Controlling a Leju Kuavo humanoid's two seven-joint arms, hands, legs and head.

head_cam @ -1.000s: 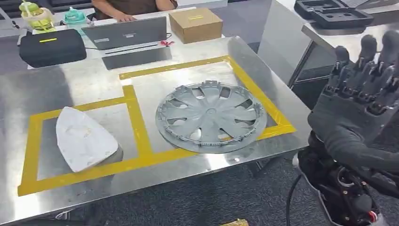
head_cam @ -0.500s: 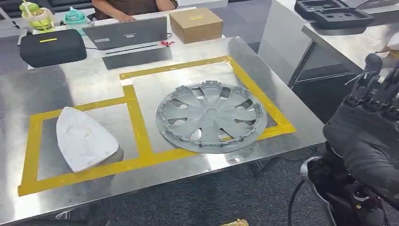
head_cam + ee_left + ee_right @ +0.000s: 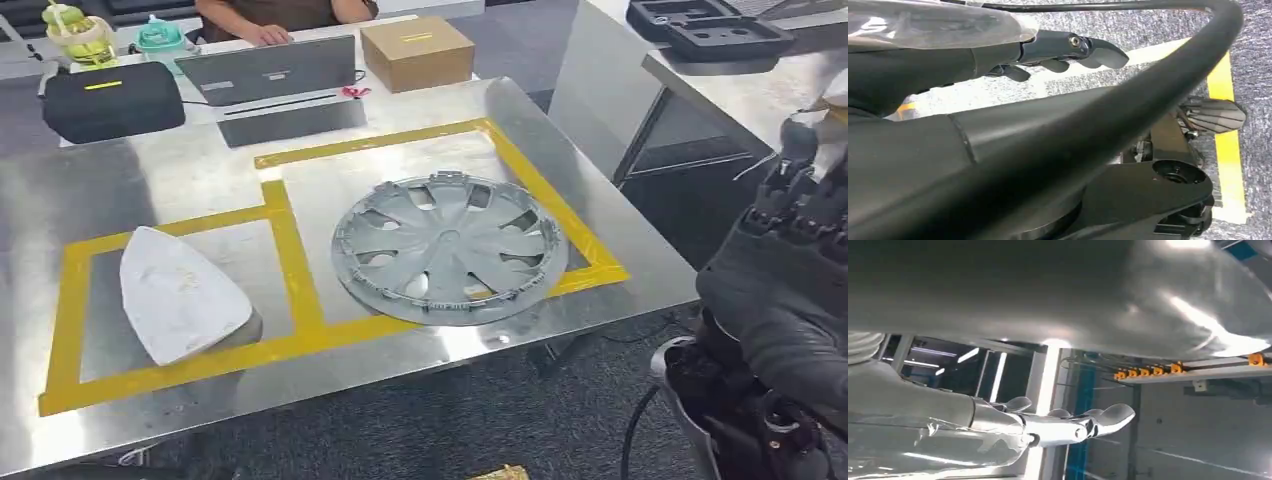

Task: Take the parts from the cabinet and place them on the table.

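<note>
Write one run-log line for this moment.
hubcap: on table | white part: on table | right hand: raised, empty

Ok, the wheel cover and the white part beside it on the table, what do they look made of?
Wheel cover: likely moulded plastic with a matte silver-grey painted finish; thin spokes and small clips round the rim suggest plastic, not metal. White part: looks like a thin white shell, smooth and dull, probably plastic, though the material is not certain. Table: brushed steel-like metal, showing blurred reflections.
</note>
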